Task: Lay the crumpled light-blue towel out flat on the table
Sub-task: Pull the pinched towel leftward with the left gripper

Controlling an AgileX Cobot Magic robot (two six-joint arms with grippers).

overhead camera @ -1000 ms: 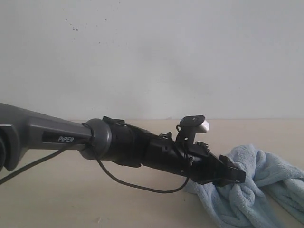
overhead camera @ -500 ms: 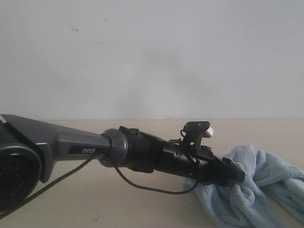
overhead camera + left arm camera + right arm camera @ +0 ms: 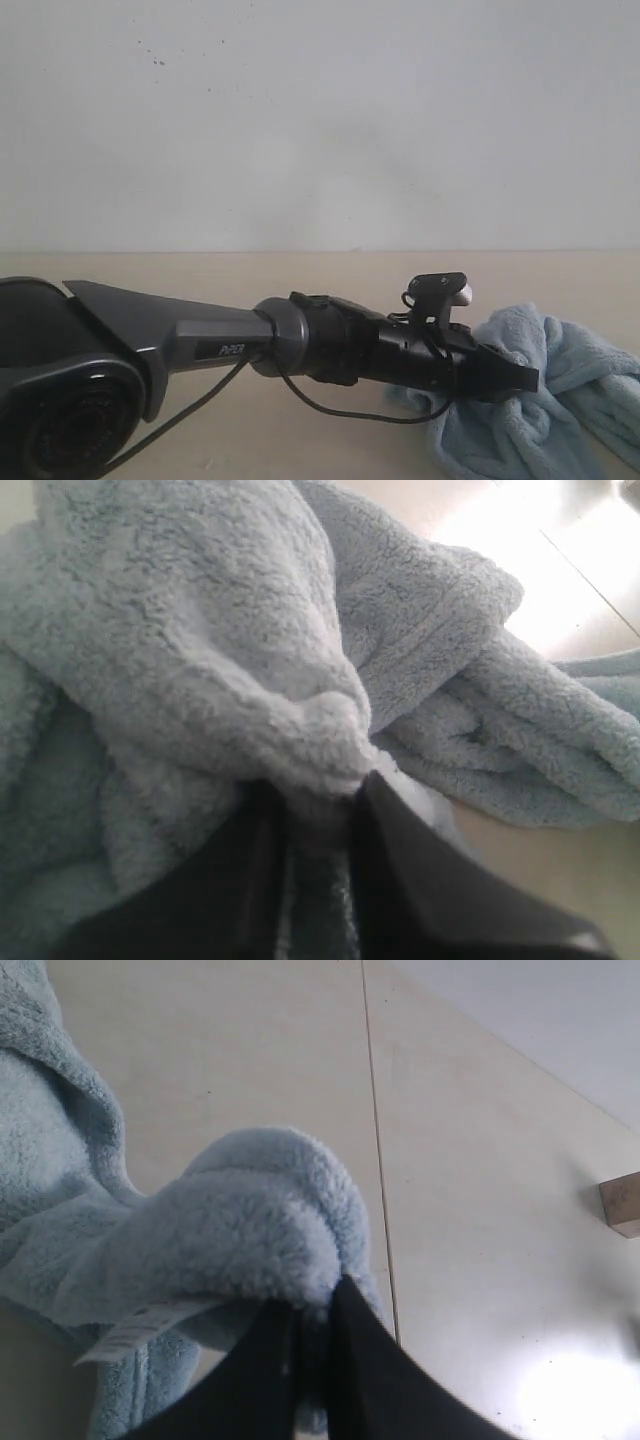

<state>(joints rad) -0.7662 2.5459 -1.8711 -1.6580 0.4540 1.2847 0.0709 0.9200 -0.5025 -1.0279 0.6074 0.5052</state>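
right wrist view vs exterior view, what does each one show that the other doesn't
Only the right wrist view: the right claw shut on a fold of the towel, a white label on the cloth, and a small brown block. Only the exterior view: the left arm with its cable, and the left claw at the towel. Both: the light-blue towel, crumpled, on the beige table.

Plain white wall (image 3: 320, 120) with a few small dark specks (image 3: 157, 60), soft even light.
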